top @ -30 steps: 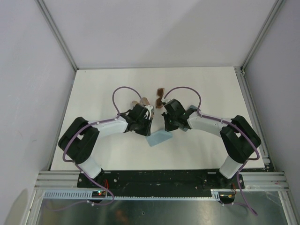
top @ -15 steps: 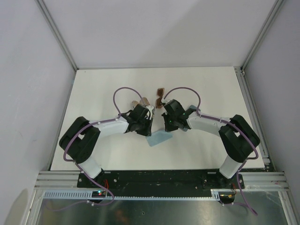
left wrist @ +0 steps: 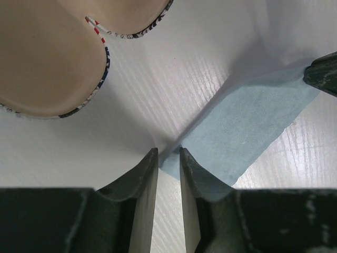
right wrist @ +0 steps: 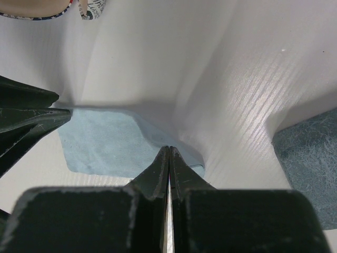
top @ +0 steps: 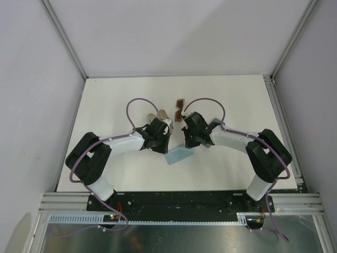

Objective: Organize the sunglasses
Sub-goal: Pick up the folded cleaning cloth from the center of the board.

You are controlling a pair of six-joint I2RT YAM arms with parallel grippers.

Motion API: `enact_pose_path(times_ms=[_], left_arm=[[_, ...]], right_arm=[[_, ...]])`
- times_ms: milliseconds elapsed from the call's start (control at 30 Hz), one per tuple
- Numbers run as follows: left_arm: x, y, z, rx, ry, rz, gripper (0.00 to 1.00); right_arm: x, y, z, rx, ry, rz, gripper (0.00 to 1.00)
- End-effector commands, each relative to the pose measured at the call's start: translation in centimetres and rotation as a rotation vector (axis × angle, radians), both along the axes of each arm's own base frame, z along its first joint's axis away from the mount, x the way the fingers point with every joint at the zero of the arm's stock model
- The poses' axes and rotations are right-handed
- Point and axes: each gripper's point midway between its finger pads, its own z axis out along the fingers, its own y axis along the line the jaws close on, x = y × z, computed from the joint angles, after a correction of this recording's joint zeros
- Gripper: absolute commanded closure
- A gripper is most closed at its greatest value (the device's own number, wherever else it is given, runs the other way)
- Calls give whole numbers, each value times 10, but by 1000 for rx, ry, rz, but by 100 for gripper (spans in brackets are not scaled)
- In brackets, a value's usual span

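Note:
The brown-amber sunglasses (top: 180,109) lie at mid-table behind the right wrist. Another pair with rounded beige-looking lenses and a patterned rim (top: 157,114) lies behind the left wrist and fills the upper left of the left wrist view (left wrist: 47,58). A light blue cloth (top: 178,155) lies flat between the grippers. My left gripper (left wrist: 167,152) is slightly open, with a corner of the cloth (left wrist: 247,126) between its tips. My right gripper (right wrist: 169,148) is shut on the opposite edge of the cloth (right wrist: 100,142), which curls up there.
A grey-blue felt case (right wrist: 310,174) lies to the right of my right gripper. Both arms meet over the middle of the white table (top: 237,100). Metal frame posts and grey walls stand around the table's sides.
My left wrist has shifted slightly. The right arm, the cloth and the sunglasses look the same.

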Motion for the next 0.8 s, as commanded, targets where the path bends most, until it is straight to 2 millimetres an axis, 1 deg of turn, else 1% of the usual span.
enact_pose_path(times_ms=[0,167,300,367,433,500,533,633,767], left_arm=[[-20,24,-14,97,69,18,72],[-30,18,-19,69,120,-18,74],[-33,20,-23,76,133,-15,76],[-34,21,-24,80,135,-7,79],[-34,21,-25,80,139,-5,86],[-34,21,-27,83,144,-4,96],[-33,20,-27,84,147,-3,98],[-32,19,-27,84,143,-3,99],[-23,17,-17,76,106,6,100]], right_arm=[[9,7,9,16,-28,3,100],[9,7,10,16,-29,3,100],[9,6,9,14,-28,2,100],[9,7,10,15,-28,3,100],[9,7,10,16,-28,3,100],[8,7,10,17,-28,5,100],[8,7,10,18,-27,5,100],[8,8,11,23,-29,8,100],[8,11,16,40,-35,13,100]])
